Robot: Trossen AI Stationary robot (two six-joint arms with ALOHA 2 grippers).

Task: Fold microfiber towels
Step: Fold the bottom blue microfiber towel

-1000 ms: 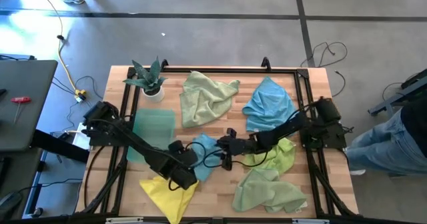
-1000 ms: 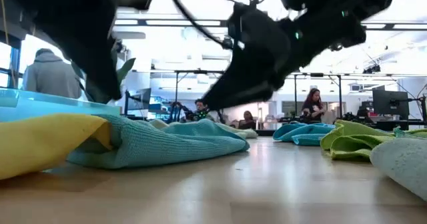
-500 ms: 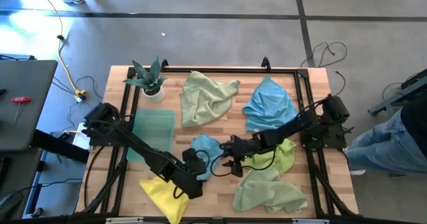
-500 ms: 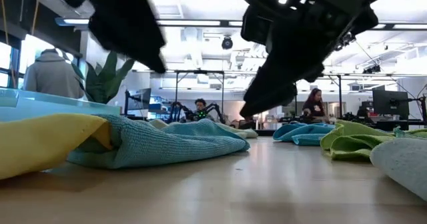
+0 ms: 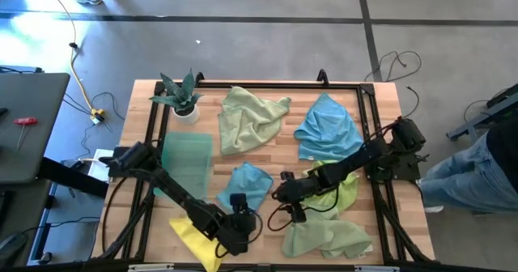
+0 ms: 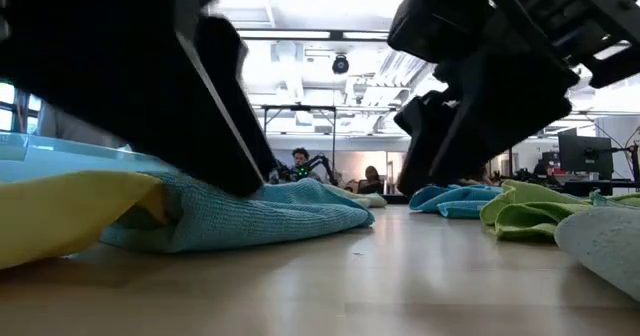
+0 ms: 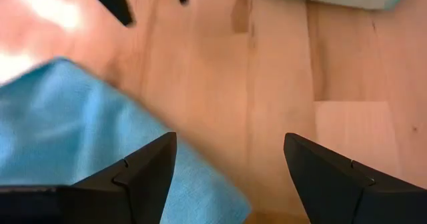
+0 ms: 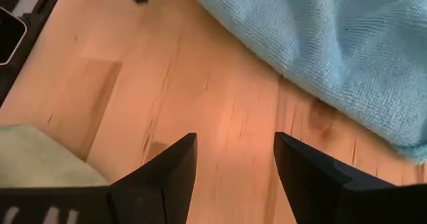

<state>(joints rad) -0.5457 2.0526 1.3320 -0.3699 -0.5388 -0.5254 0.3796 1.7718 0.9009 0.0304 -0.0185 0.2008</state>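
Observation:
A sky blue towel [image 5: 249, 183] lies crumpled on the wooden table, near its middle; it also shows in the low view [image 6: 250, 216]. My left gripper [image 5: 239, 206] is open just at the towel's near edge, which shows beside its fingers in the left wrist view [image 7: 60, 131]. My right gripper [image 5: 280, 196] is open just right of the towel, over bare wood, with the towel's edge [image 8: 333, 51] ahead of it. A yellow towel [image 5: 194, 235] lies at the near left.
Pale green towels lie at the far middle [image 5: 251, 118] and near right [image 5: 324, 238]. A lime one [image 5: 340, 187] and another blue one [image 5: 328, 126] lie at the right. A teal plastic bin [image 5: 186, 159] and a potted plant [image 5: 182, 98] are at the left.
Both grippers have drawn back from over the sky blue towel toward the table's near edge, the left one also toward the right. The towel lies where it was, now uncovered in the high view.

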